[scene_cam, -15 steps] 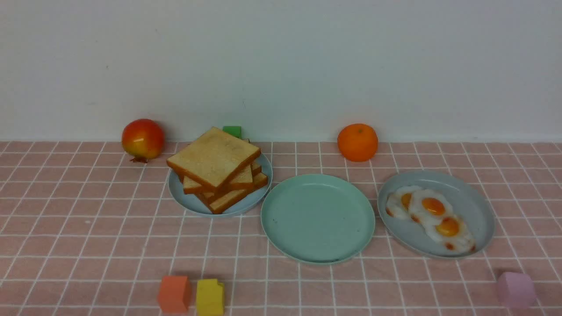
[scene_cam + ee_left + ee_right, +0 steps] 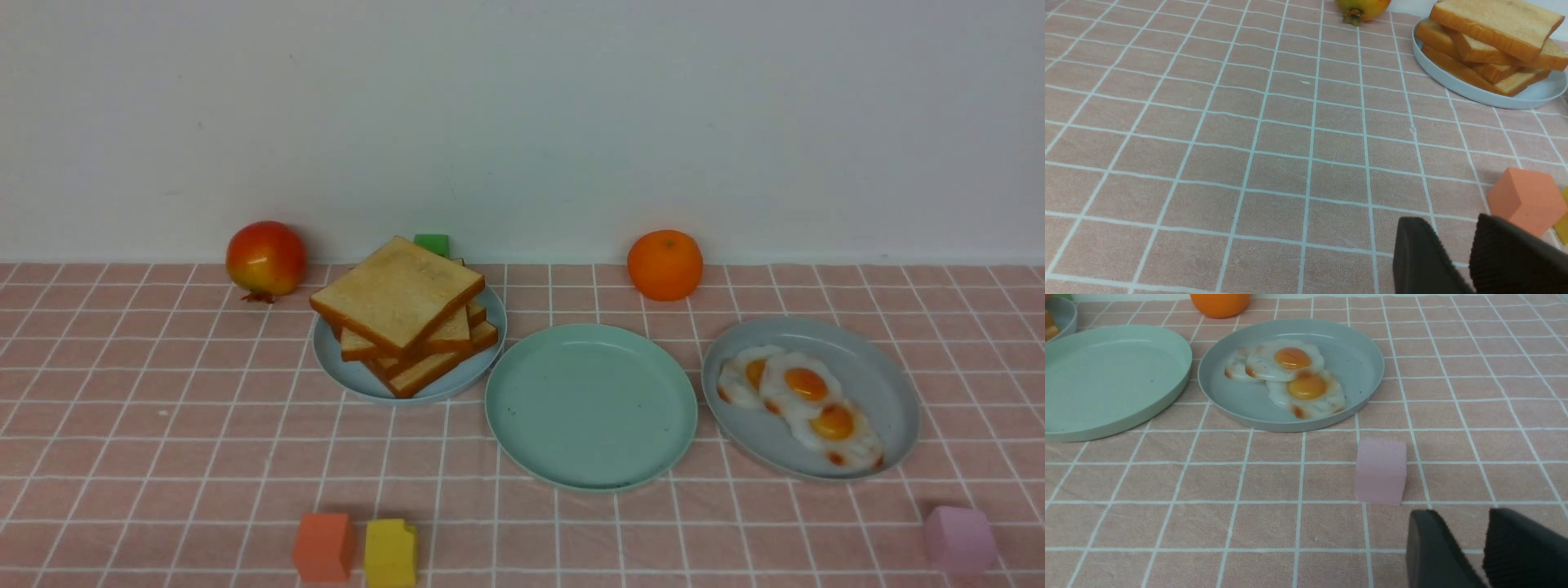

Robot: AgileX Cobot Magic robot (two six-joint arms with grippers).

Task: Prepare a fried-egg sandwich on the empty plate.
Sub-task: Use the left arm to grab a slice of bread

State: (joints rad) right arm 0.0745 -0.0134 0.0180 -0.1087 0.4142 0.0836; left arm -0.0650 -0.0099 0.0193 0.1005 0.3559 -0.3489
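Observation:
The empty plate [image 2: 591,407], mint green, lies mid-table and also shows in the right wrist view [image 2: 1106,379]. Left of it, a stack of toast slices [image 2: 400,302] rests on a pale blue plate [image 2: 465,380]; the left wrist view shows the same stack [image 2: 1494,24]. To the right, overlapping fried eggs [image 2: 804,404] lie on another pale plate [image 2: 894,384]. No fried-egg sandwich shows in any view. My left gripper [image 2: 1451,223] hangs open and empty over the cloth near an orange cube. My right gripper [image 2: 1461,514] is open and empty just short of a pink block.
A red fruit [image 2: 265,257], a green block [image 2: 431,243] and an orange [image 2: 664,264] sit by the back wall. Near the front edge stand an orange cube [image 2: 324,545], a yellow block [image 2: 390,552] and a pink block [image 2: 960,537]. A pink checked cloth covers the table.

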